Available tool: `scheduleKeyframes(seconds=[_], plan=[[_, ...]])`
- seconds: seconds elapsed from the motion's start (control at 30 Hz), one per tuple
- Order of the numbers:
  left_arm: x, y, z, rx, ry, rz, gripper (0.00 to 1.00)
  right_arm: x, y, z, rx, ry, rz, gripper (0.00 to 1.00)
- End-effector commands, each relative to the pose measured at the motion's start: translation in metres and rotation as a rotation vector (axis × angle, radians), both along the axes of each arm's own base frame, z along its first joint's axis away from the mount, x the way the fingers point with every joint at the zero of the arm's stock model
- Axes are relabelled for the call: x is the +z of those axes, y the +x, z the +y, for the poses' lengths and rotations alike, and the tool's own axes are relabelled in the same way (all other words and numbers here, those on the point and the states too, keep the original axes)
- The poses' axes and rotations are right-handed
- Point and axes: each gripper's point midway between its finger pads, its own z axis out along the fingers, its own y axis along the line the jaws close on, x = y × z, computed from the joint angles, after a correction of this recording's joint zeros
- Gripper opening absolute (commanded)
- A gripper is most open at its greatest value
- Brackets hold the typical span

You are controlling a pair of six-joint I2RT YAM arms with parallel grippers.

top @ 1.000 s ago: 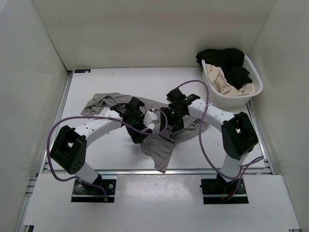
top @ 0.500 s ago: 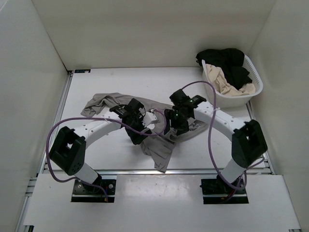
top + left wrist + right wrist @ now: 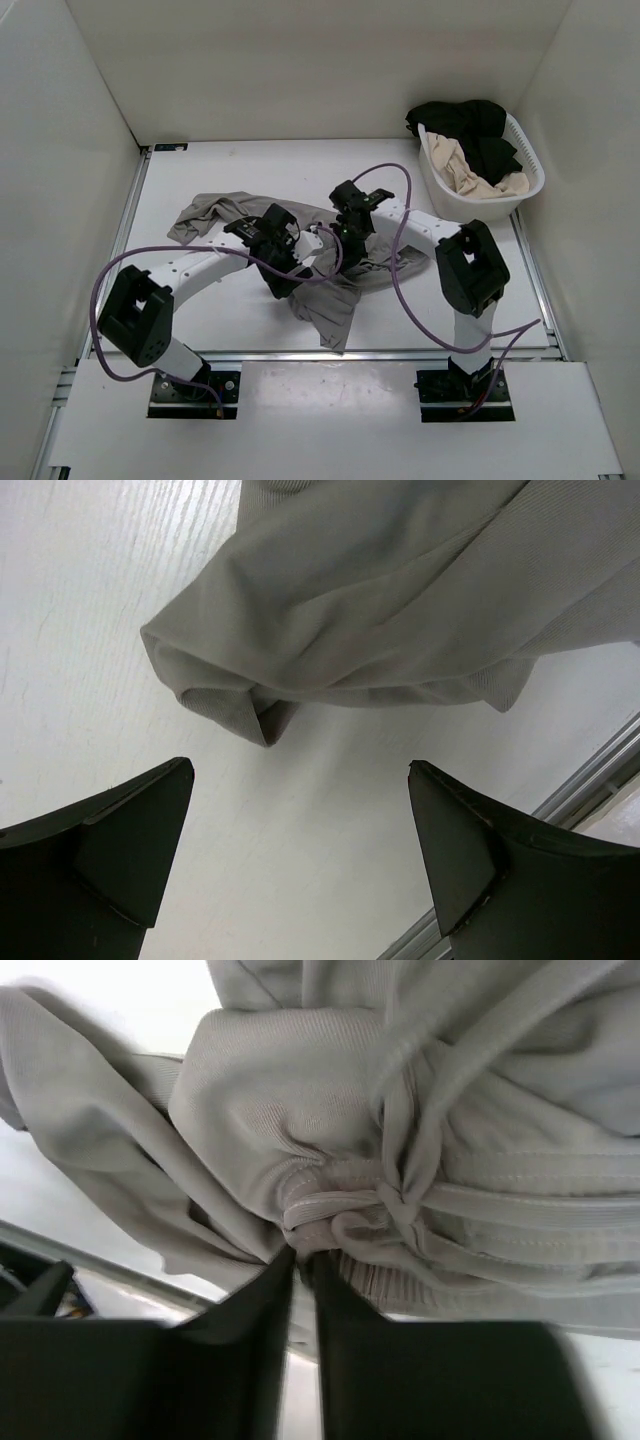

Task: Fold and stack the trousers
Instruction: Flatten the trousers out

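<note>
Since a second ago the right arm has pulled its elbow in and the right claw (image 3: 303, 1268) has swung leftward, its jaws narrowing to a pinch on the trousers (image 3: 335, 308) at the gathered waistband beside the drawstring. The left claw (image 3: 300, 770) gapes wide over the bare counter (image 3: 230, 165), just short of a leg hem. The trousers lie crumpled mid-counter, thin, plain and grey-taupe. White walls enclose the white counter, and a white basket (image 3: 532, 186) sits at its far right corner.

Grey-taupe trousers (image 3: 335, 300), crumpled, spread mid-table, waistband bunched
</note>
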Motion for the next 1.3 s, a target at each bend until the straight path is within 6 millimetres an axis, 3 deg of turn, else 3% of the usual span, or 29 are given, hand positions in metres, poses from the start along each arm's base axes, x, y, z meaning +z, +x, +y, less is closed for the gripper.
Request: scheduleKeyframes(seconds=[0.0,0.13,0.2,0.27,0.37,0.4,0.5,0.53,0.63,0.77,0.8,0.87,0.9,0.97,1.0,1.07,1.1,1.13,1.17,1.2,1.27], plan=[[0.018,0.003,0.004,0.022,-0.023,-0.076,1.0,0.025,0.02,-0.013,-0.046,-0.052,-0.119,0.04],[0.025,0.003,0.004,-0.005,-0.014,-0.094,1.0,0.043,0.005,-0.053,-0.116,-0.146,-0.187,0.0],[0.031,0.002,-0.008,-0.075,-0.01,-0.096,1.0,0.06,-0.004,-0.065,-0.163,-0.14,-0.218,0.0],[0.032,-0.011,-0.022,-0.184,-0.009,-0.062,1.0,0.06,-0.017,-0.077,-0.185,-0.151,-0.21,0.0],[0.027,-0.037,-0.067,-0.36,-0.006,-0.037,1.0,0.079,-0.027,-0.108,-0.26,-0.181,-0.245,0.0],[0.029,-0.048,-0.088,-0.424,-0.015,-0.046,1.0,0.076,-0.033,-0.121,-0.285,-0.211,-0.238,0.0],[0.009,-0.054,-0.112,-0.469,-0.037,0.01,1.0,0.082,-0.04,-0.171,-0.408,-0.267,-0.243,0.0],[0.003,-0.051,-0.117,-0.469,-0.039,0.009,1.0,0.076,-0.048,-0.188,-0.446,-0.294,-0.213,0.0],[-0.03,-0.054,-0.114,-0.49,0.005,0.064,1.0,0.087,-0.05,-0.239,-0.597,-0.301,-0.221,0.0],[-0.061,-0.062,-0.107,-0.483,0.037,0.123,0.99,0.101,-0.05,-0.271,-0.664,-0.321,-0.244,0.0],[-0.061,-0.062,-0.107,-0.483,0.037,0.123,0.67,0.101,-0.05,-0.277,-0.672,-0.328,-0.243,0.0],[-0.064,-0.063,-0.102,-0.427,0.041,0.147,0.15,0.108,-0.046,-0.283,-0.686,-0.299,-0.248,0.0],[-0.052,-0.06,-0.104,-0.414,0.021,0.116,0.15,0.107,-0.043,-0.286,-0.691,-0.304,-0.247,0.0],[-0.04,-0.041,-0.084,-0.343,0.024,0.076,0.15,0.117,-0.035,-0.294,-0.703,-0.297,-0.274,0.0],[-0.014,-0.028,-0.077,-0.305,-0.01,0.016,0.15,0.119,-0.032,-0.295,-0.7,-0.289,-0.269,0.0],[0.016,0.0,-0.051,-0.197,-0.027,-0.055,0.15,0.125,-0.024,-0.301,-0.712,-0.279,-0.273,0.0],[0.042,0.034,-0.023,-0.073,-0.052,-0.12,0.15,0.139,-0.015,-0.305,-0.71,-0.274,-0.318,0.0],[0.074,0.05,-0.006,-0.021,-0.088,-0.196,0.15,0.144,-0.011,-0.309,-0.72,-0.267,-0.316,0.0],[0.094,0.066,0.015,0.018,-0.091,-0.247,0.15,0.152,-0.005,-0.311,-0.722,-0.257,-0.335,0.0],[0.13,0.095,0.054,0.131,-0.102,-0.333,0.15,0.16,0.0,-0.312,-0.729,-0.24,-0.355,0.0],[0.159,0.105,0.098,0.208,-0.073,-0.381,0.15,0.179,0.009,-0.317,-0.721,-0.236,-0.391,0.0]])
